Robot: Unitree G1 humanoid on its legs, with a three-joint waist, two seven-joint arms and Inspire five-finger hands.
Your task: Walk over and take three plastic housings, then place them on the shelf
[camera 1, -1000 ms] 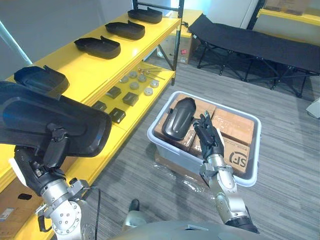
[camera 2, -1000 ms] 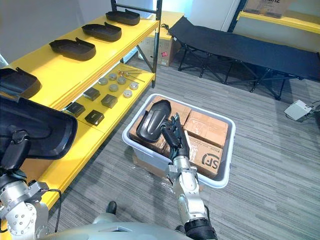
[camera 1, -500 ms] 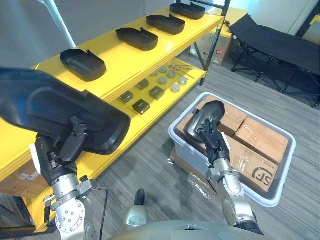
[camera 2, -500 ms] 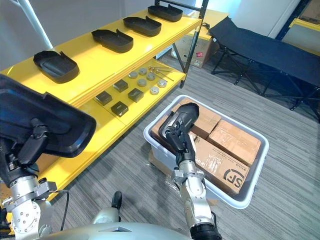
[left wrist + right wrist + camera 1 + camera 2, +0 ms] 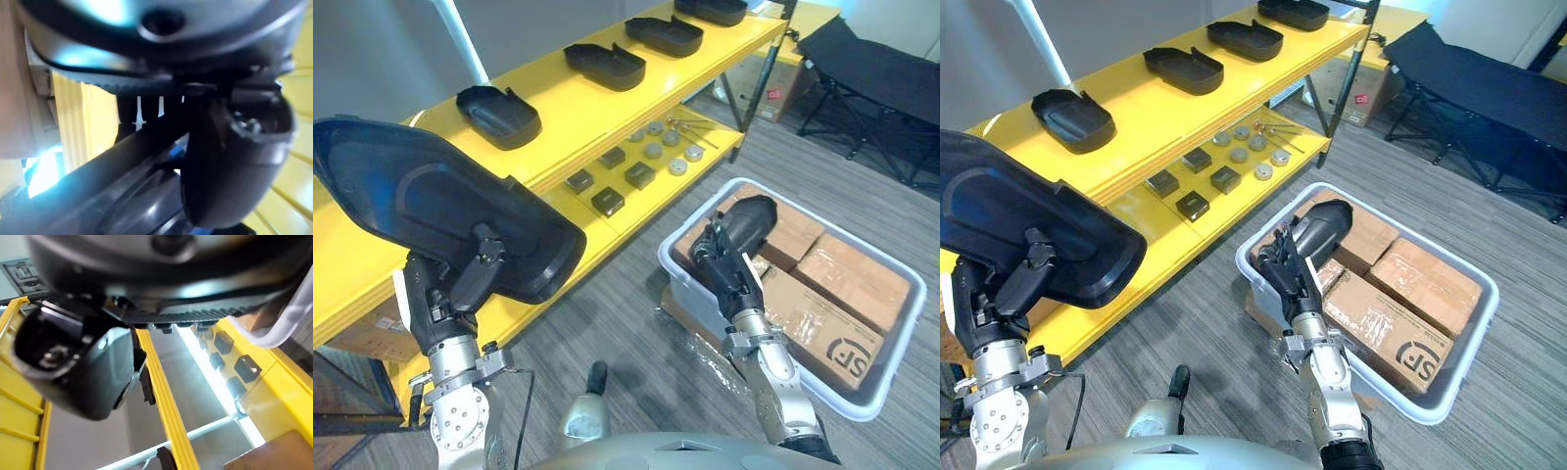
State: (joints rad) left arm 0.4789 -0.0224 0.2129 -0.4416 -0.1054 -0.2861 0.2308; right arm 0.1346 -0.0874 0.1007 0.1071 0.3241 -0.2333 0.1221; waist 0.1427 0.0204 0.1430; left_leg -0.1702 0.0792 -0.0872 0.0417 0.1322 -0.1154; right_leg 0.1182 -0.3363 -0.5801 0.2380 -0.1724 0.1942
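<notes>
Black housing [image 5: 440, 220] in L hand [image 5: 460, 294]

Grey carpet floor [image 5: 607, 313], finely striped, covered the lower and right of the frame. Plain grey wall [image 5: 372, 49] at upper left, white pole [image 5: 460, 39] slanting across it. Yellow two-tier shelf [image 5: 563, 103] ran diagonally from left edge to top centre. Black folding cot [image 5: 891, 83] stood upper right. Cardboard box [image 5: 1349, 90] sat on the floor between shelf end and cot.
</notes>
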